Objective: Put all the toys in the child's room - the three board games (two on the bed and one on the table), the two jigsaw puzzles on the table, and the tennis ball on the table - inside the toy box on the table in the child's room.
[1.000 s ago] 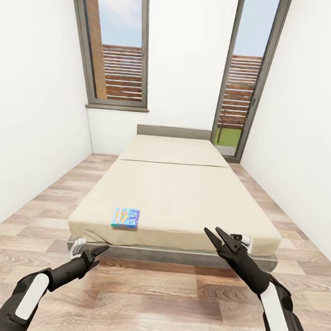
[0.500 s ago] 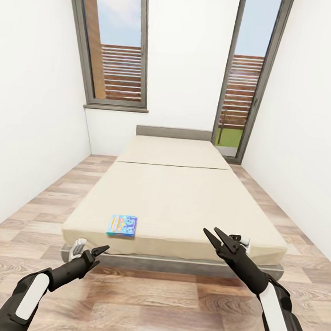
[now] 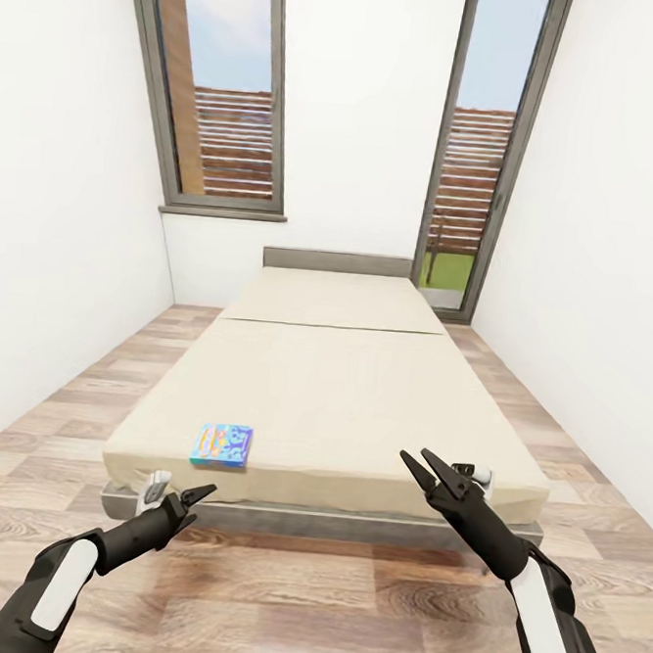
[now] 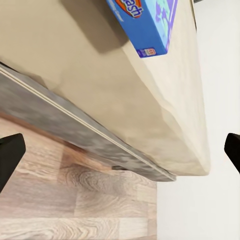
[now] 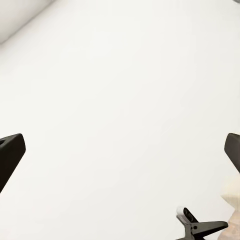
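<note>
A small blue board game (image 3: 222,445) lies flat on the beige bed (image 3: 341,387), near its front left corner. In the left wrist view the same blue box (image 4: 145,25) sits close to the mattress edge above the grey frame. My left gripper (image 3: 196,502) hangs open over the floor just in front of the bed's foot, below and slightly left of the box, holding nothing. My right gripper (image 3: 413,457) is open and empty in front of the bed's right front part. The table, toy box, jigsaw puzzles and tennis ball are out of view.
White walls close in on both sides, with wood-plank floor strips (image 3: 96,387) running along the bed. A dark-framed window (image 3: 222,92) and a tall glass door (image 3: 478,152) stand behind the headboard (image 3: 337,261). The right wrist view faces a white wall (image 5: 120,100).
The whole view has shifted: the bed and blue box now sit slightly further left and lower in the picture. Both arms hold the same pose, grippers still open.
</note>
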You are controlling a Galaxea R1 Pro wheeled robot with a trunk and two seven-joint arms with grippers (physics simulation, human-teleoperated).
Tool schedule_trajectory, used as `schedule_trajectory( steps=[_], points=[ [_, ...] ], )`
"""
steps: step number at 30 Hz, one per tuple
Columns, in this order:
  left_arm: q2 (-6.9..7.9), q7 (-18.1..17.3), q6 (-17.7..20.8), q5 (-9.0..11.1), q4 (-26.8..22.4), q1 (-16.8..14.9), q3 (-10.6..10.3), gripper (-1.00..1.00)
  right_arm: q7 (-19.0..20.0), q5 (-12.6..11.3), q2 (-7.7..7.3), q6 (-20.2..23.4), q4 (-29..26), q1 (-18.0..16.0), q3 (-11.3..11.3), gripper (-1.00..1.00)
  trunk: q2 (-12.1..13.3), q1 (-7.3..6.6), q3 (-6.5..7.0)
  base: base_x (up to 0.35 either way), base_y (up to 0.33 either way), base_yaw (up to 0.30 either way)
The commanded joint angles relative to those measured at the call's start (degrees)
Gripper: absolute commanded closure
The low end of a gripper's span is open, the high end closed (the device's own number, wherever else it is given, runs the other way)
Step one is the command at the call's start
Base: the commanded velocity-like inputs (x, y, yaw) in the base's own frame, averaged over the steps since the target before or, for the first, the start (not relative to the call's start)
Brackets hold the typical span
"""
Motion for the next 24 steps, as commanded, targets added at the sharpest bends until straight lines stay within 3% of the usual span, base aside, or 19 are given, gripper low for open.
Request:
schedule_trajectory(
  steps=[1,9,24],
  points=[
    [-0.02,-0.1,0.4,0.1,0.0,0.0,0.1,-1.00,0.0,-0.3,-0.01,0.4,0.0,0.0,0.0,-1.00,0.0,-0.01,-0.05,0.005,-0.030,0.000],
    [-0.02,-0.1,0.4,0.1,0.0,0.0,0.1,-1.00,0.1,-0.3,-0.02,0.4,0.0,0.0,-0.1,-1.00,0.0,-0.01,-0.05,0.012,-0.027,0.000],
    [-0.32,-0.1,0.3,0.0,0.0,0.0,0.1,-1.00,0.1,-0.3,-0.01,-0.1,0.1,0.0,-0.1,-1.00,0.0,-0.01,-0.05,0.110,-0.078,0.000]
  ],
)
